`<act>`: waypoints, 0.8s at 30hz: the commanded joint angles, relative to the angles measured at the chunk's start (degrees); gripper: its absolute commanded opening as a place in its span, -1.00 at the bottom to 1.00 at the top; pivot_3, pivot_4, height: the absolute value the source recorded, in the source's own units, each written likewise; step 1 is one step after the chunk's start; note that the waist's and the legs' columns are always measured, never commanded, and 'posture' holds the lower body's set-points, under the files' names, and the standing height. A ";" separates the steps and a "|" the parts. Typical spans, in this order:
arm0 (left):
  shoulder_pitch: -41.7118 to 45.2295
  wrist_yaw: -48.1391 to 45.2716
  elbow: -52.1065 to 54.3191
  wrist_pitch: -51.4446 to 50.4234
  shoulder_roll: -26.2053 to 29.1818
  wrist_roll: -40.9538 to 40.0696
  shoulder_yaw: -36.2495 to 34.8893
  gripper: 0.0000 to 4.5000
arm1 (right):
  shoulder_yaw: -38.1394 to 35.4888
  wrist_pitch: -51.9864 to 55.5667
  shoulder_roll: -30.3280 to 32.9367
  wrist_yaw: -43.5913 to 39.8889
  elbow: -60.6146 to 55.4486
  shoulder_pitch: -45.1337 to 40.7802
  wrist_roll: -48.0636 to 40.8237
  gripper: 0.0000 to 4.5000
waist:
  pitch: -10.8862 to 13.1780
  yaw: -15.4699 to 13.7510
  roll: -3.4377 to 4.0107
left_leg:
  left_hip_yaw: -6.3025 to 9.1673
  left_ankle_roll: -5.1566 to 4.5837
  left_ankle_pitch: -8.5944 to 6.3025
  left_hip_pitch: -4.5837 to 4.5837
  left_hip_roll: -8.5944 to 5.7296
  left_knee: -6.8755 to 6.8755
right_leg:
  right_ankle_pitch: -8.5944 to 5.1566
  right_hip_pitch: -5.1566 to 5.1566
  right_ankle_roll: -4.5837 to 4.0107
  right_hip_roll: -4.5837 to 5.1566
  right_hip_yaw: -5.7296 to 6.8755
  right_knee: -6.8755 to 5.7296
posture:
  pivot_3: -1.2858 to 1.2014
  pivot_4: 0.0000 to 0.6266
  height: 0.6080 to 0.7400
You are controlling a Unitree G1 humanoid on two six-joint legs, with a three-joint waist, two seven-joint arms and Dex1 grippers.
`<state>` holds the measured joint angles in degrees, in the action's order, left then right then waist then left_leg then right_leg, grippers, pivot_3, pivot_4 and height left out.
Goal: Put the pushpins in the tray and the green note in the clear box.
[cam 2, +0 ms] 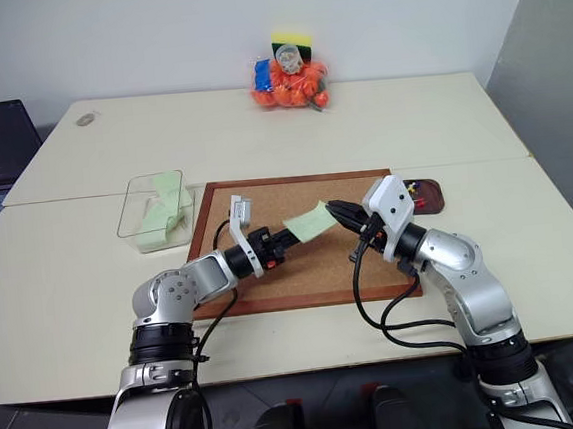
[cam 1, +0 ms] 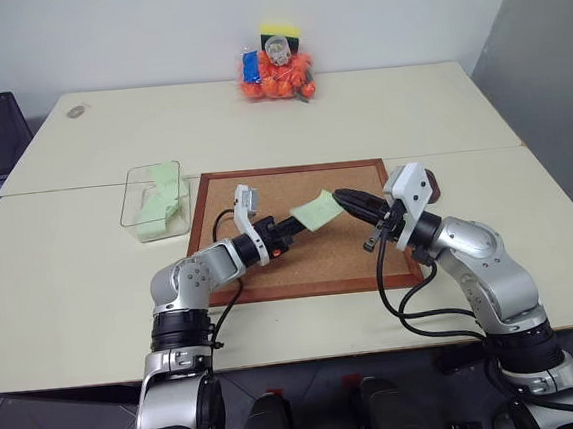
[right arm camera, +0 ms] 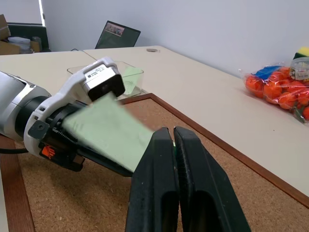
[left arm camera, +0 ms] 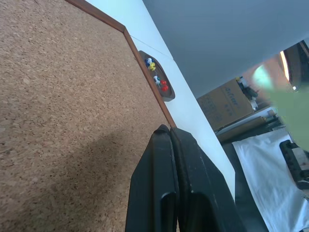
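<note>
Only the right end effector is clamped on the green note [cam 1: 315, 212] above the corkboard [cam 1: 301, 263].

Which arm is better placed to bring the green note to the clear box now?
Left, probably. Only the right end effector pinches the green note above the corkboard, but the clear box stands on the robot's left, beside the left arm. The right arm would need to cross the whole board.

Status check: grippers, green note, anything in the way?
Both grippers, left and right, shut, only right on green note, held above corkboard. Clear box holds bent green sheets. Path clear.
</note>
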<state>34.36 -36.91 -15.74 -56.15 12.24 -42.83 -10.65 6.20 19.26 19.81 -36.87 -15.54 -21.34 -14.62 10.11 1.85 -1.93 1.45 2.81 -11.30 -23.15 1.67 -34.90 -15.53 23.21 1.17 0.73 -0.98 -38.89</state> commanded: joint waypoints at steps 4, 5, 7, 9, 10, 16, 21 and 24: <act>-0.70 -2.42 4.80 12.85 3.30 7.18 2.93 -0.82 | -3.03 -2.12 2.24 0.72 2.48 -1.30 0.82 -1.00 | 0.00 0.00 0.00 | 0.00 0.00 0.00 0.00 0.00 0.00 | 0.00 0.00 0.00 0.00 0.00 0.01 | 0.03 -0.52 1.00; -0.16 -3.38 5.09 11.85 3.68 5.73 2.20 -0.72 | -3.28 -2.45 2.55 0.18 2.99 -1.49 0.37 -1.00 | 0.01 -0.05 -0.01 | -0.02 0.00 0.00 0.00 0.00 0.00 | 0.00 0.00 0.00 0.00 -0.01 0.01 | 0.03 -0.52 1.00; 1.33 -5.73 4.68 8.71 4.88 2.38 0.62 -0.53 | -3.70 -3.27 3.27 -1.20 4.36 -2.25 -0.59 -1.00 | 0.01 -0.14 -0.01 | 0.00 0.00 0.00 -0.01 0.00 0.00 | 0.00 0.00 -0.01 0.00 0.01 0.01 | 0.03 -0.52 1.00; 2.44 -8.02 4.26 5.51 6.00 -0.38 -0.31 -0.31 | -3.95 -3.99 3.63 -2.36 5.47 -3.00 -1.07 -1.00 | 0.03 -0.11 -0.04 | 0.00 0.00 0.00 -0.02 0.00 0.00 | 0.00 0.00 0.00 0.00 0.02 0.02 | 0.03 -0.52 1.00; 2.74 -8.56 4.16 4.53 6.28 -1.14 -0.59 -0.24 | -4.00 -4.23 3.71 -2.67 5.79 -3.21 -1.17 -1.00 | 0.03 -0.06 -0.05 | 0.00 0.00 0.00 -0.03 0.00 -0.01 | 0.00 0.00 0.00 0.00 0.02 0.02 | 0.03 -0.52 1.00; 5.70 -9.18 3.53 -7.47 6.74 -9.26 -2.90 0.30 | -4.19 -5.50 3.74 -5.70 7.27 -5.00 -2.80 -1.00 | 0.04 -0.03 -0.06 | 0.02 0.00 0.00 -0.04 0.00 0.00 | 0.00 0.00 0.00 0.00 0.04 0.02 | 0.03 -0.52 1.00; 6.40 -8.94 2.00 -16.45 6.81 -12.51 -2.21 0.47 | -3.25 -3.68 2.53 -6.55 3.84 -4.57 -5.54 -1.00 | 0.04 0.01 -0.06 | 0.04 0.00 0.00 -0.03 0.00 0.00 | 0.00 0.00 0.00 -0.01 0.05 0.01 | 0.03 -0.52 1.00; 4.98 -9.90 3.46 -18.15 7.36 -12.03 -0.09 0.47 | -2.97 -2.42 2.09 -6.24 1.98 -4.37 -6.60 -1.00 | 0.05 0.01 -0.05 | 0.03 0.00 0.00 -0.03 0.00 0.00 | 0.00 0.01 0.00 -0.01 0.04 0.01 | 0.03 -0.52 1.00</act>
<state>39.50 -45.68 -14.81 -72.81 19.07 -53.81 -11.77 3.58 16.20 22.12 -42.98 -10.08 -25.27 -19.33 10.15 1.86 -1.98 1.48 2.82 -11.30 -23.17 1.68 -34.90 -15.53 23.21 1.17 0.73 -0.95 -38.88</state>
